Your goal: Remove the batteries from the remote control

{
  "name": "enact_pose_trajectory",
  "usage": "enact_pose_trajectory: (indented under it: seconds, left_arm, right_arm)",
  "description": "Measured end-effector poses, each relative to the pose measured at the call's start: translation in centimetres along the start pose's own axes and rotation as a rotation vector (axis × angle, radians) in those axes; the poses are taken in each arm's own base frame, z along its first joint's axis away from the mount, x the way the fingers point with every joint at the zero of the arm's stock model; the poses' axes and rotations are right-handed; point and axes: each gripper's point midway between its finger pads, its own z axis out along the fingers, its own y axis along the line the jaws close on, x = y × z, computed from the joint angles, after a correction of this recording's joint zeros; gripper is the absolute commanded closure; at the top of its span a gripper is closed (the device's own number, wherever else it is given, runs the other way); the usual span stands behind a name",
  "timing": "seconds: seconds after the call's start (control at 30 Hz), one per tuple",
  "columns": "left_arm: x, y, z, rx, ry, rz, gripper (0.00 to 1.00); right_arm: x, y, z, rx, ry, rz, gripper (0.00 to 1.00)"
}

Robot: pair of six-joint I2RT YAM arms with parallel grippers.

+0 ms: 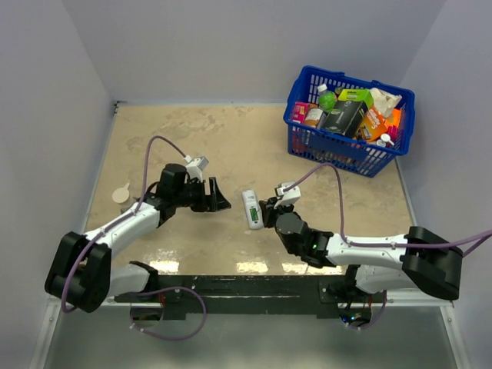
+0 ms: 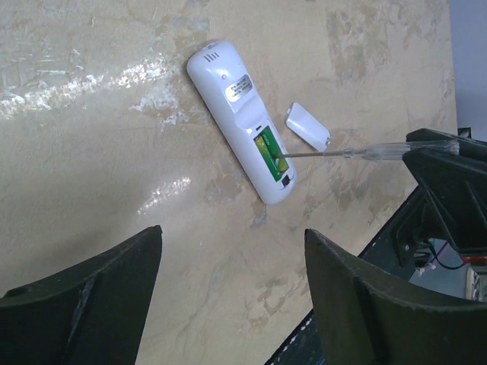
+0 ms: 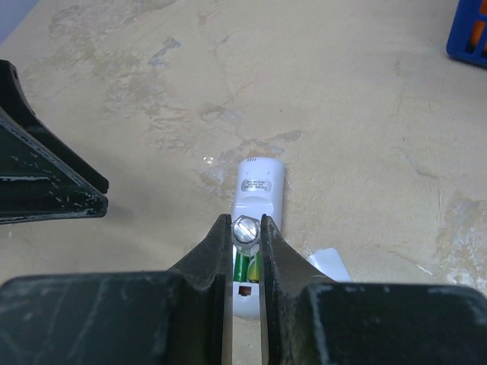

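Left gripper (image 1: 219, 201) hangs low over the table with its jaws spread wide and nothing between them, pointing toward the remote control (image 1: 251, 209) from the left. Its arm reaches forward from the base and bends at the elbow, so the wrist runs nearly level above the surface. From the left wrist view the two dark fingers (image 2: 91, 296) frame the bottom edge, well short of the handset.

Right gripper (image 1: 265, 209) is pinched tight on a thin rod (image 2: 380, 150) with a clear handle and a fine metal tip. Its arm stretches low from the right base toward the table's middle, ending just beside the remote.

Table (image 1: 231, 138) is a beige, marbled, glossy surface that mirrors the lights near the front edge, boxed in by plain pale walls (image 1: 231, 46) on three sides. A blue plastic basket (image 1: 338, 150) full of packaged goods stands at the far right corner.

The remote lies face down near the middle of the table, between the two grippers, with its battery bay open. A small white cover piece (image 2: 307, 126) lies on the table just beside it. The rod's tip reaches into the bay, where the green batteries (image 2: 268, 152) sit. A small round tan disc (image 1: 121, 194) lies by the left wall
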Motion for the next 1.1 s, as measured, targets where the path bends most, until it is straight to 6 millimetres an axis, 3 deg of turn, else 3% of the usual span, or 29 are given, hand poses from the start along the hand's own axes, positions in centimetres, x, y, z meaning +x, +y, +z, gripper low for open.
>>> enact_pose_trajectory:
  seconds: [0.47,0.83,1.1]
  left_arm:
    - [3.5,0.0,5.1,0.015,0.146,-0.075,0.41]
    - [4.2,1.0,7.7,0.012,0.174,-0.111,0.49]
    - [3.8,0.3,8.9,0.071,0.165,-0.115,0.52]
  right_arm:
    - [0.6,-1.2,-1.3,-0.007,-0.01,0.09,1.0]
    - [0.6,-2.0,-1.4,-0.011,-0.019,0.146,1.0]
    - [0.7,-2.6,-1.8,-0.03,-0.009,0.17,1.0]
